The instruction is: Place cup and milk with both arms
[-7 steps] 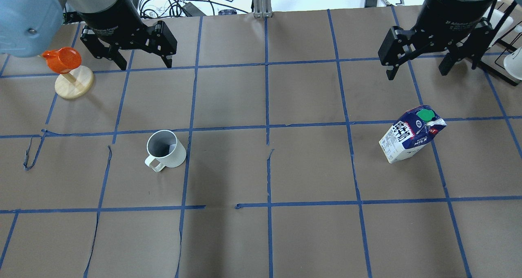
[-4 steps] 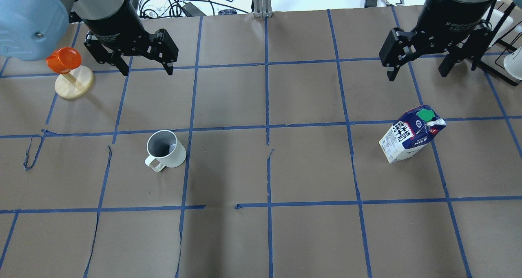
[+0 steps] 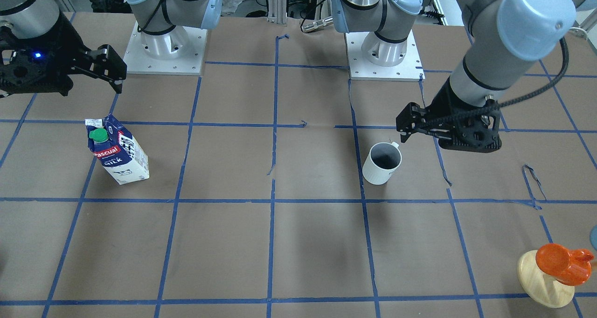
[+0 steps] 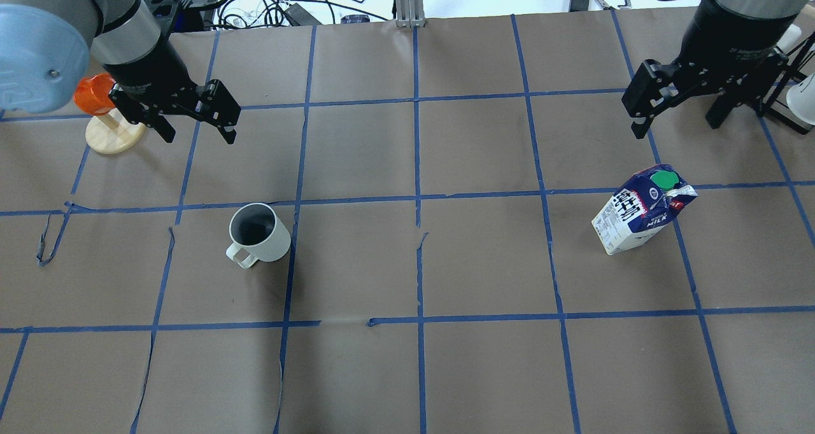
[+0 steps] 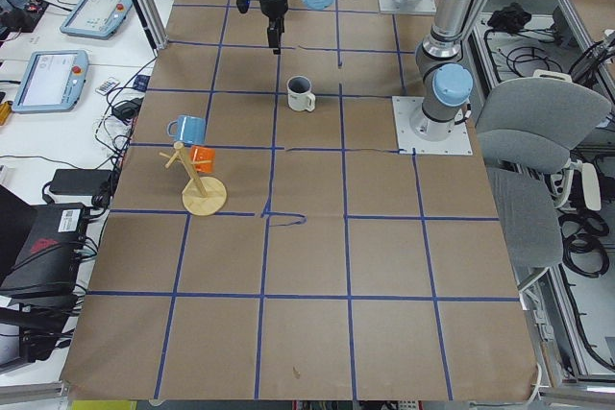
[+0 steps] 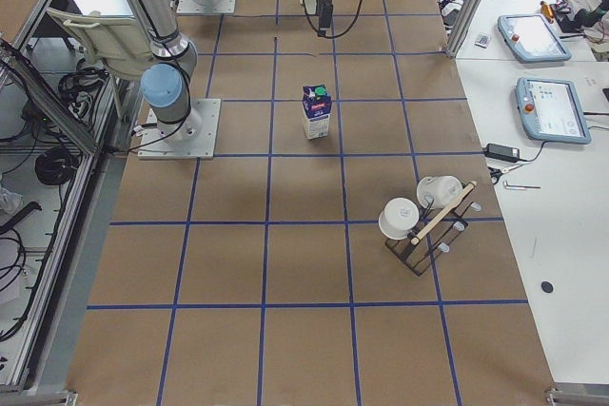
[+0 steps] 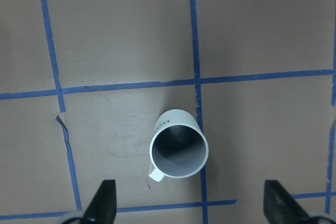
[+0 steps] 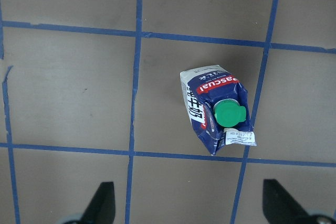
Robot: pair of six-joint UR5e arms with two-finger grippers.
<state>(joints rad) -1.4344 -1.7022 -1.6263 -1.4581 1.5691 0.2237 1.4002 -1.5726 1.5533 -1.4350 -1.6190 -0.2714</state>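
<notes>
The white cup point(image 4: 258, 233) stands upright on the left half of the table, its handle toward the robot; it also shows in the front view point(image 3: 382, 163) and the left wrist view point(image 7: 178, 150). The blue and white milk point(image 4: 643, 217) with its green cap stands on the right half, and shows in the right wrist view point(image 8: 215, 111). My left gripper point(image 4: 199, 136) is open and empty, in the air beyond the cup. My right gripper point(image 4: 675, 127) is open and empty, in the air beyond the milk.
An orange cup point(image 4: 95, 93) hangs on a wooden stand point(image 4: 114, 135) at the far left, close to my left arm. A black rack with white cups point(image 4: 799, 100) stands at the far right. Cables point(image 4: 267, 7) lie past the table's far edge.
My left gripper has moved left and down, toward the cup. My right gripper has shifted right and a little nearer. Cup and milk have not moved.
</notes>
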